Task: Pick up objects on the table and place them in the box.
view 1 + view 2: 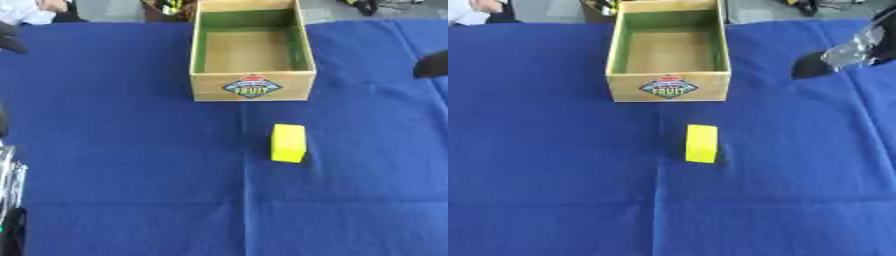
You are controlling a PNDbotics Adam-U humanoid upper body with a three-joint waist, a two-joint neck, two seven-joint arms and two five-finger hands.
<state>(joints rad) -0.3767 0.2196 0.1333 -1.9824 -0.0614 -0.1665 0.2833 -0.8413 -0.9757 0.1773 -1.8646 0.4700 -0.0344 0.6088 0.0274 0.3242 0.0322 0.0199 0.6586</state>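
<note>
Blue cloth [122,150] spread over the tabletop, creased in straight fold lines. Wooden box [252,86] at the far middle — open on top, green inner walls, bare wooden floor, a printed label on the near wall. Yellow block [289,143] lying on the cloth near the box's front, apart from it, a little toward the right. Right hand [430,66] only a dark shape at the right edge, level with the box — fingers not discernible. Silver and black arm parts [10,195] along the lower left edge.
</note>
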